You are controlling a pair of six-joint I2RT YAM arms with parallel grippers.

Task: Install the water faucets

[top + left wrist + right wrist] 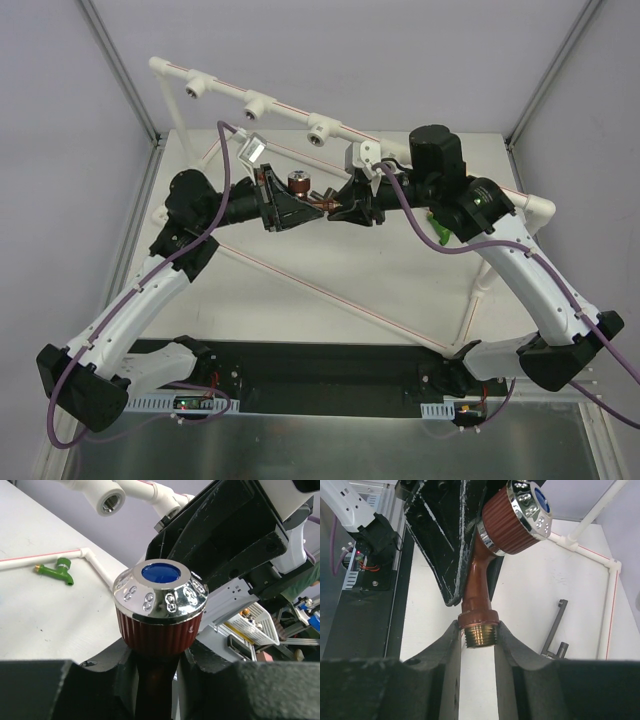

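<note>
Overhead, the red-brown faucet (pixel 300 186) is mostly buried between the two claws, with only its shiny knob clear. The right claw (pixel 479 636) clamps its brass threaded end and the left claw (pixel 155 662) pinches the stem under the knob, above the white counter (pixel 330 275). A green faucet (pixel 56 570) lies on the counter beside the pipe frame (pixel 262 103). Pale walls surround.
</note>
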